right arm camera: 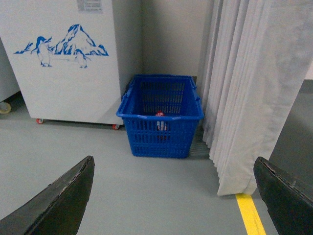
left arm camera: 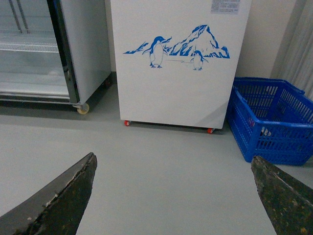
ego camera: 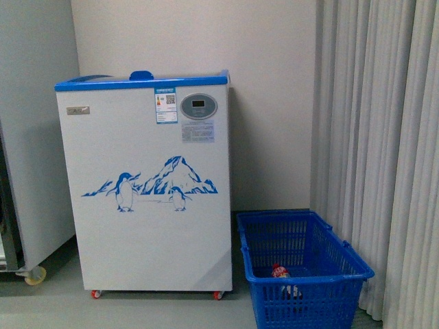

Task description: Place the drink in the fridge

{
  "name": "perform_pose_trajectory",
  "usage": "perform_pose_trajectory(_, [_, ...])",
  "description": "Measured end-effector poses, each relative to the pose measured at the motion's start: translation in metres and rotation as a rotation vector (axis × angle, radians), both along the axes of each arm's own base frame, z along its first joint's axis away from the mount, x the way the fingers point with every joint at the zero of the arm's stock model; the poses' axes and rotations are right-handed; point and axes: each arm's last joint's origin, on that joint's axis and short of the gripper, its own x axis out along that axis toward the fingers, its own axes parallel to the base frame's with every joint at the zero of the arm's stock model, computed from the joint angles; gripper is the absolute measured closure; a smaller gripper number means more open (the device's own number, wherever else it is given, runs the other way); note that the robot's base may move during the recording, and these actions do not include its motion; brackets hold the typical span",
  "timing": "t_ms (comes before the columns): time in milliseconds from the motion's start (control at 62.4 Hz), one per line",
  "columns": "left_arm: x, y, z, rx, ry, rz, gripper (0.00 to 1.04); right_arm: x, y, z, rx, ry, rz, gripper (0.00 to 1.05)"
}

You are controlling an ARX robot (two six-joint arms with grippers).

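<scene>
The drink (ego camera: 280, 272) lies inside the blue basket (ego camera: 343, 257) on the floor; only its red cap and a bit of label show. It also shows in the right wrist view (right arm camera: 160, 116). The fridge (ego camera: 147, 199), a white chest cooler with blue rim and penguin picture, stands left of the basket, with its lids shut; it also shows in the left wrist view (left arm camera: 176, 93) and the right wrist view (right arm camera: 63, 83). My left gripper (left arm camera: 173, 164) is open and empty above the floor, well short of the fridge. My right gripper (right arm camera: 173, 166) is open and empty, well short of the basket (right arm camera: 161, 129).
A tall grey glass-door cabinet (left arm camera: 54, 54) stands left of the fridge on castors. Pale curtains (right arm camera: 254, 88) hang right of the basket. A yellow floor line (right arm camera: 250, 215) runs below the curtain. In the left wrist view the basket (left arm camera: 274, 125) is at the right.
</scene>
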Motion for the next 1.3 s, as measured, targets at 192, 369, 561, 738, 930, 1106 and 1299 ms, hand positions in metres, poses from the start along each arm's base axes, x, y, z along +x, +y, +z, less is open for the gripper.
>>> perform_pose_trajectory(192, [0.0000,0.0000,0.0000,0.000,0.000,-0.001,0.08,0.0000,-0.0001,0.0000,0.000,0.000,-0.003,0.07])
perform_pose_trajectory(369, [0.0000,0.0000,0.0000,0.000,0.000,0.000,0.08,0.0000,-0.0001,0.0000,0.000,0.000,-0.002,0.07])
perform_pose_trajectory(561, [0.0000,0.0000,0.0000,0.000,0.000,0.001,0.08,0.0000,-0.0001,0.0000,0.000,0.000,-0.001,0.07])
perform_pose_trajectory(738, [0.0000,0.0001,0.0000,0.000,0.000,0.003,0.08,0.0000,0.0000,0.0000,0.000,0.000,0.002,0.07])
perform_pose_trajectory(930, [0.0000,0.0000,0.0000,0.000,0.000,-0.001,0.08,0.0000,-0.0001,0.0000,0.000,0.000,-0.001,0.07])
perform_pose_trajectory(1106, [0.0000,0.0000,0.0000,0.000,0.000,0.000,0.08,0.0000,-0.0001,0.0000,0.000,0.000,-0.002,0.07])
perform_pose_trajectory(1299, [0.0000,0.0000,0.0000,0.000,0.000,0.000,0.08,0.0000,-0.0001,0.0000,0.000,0.000,-0.002,0.07])
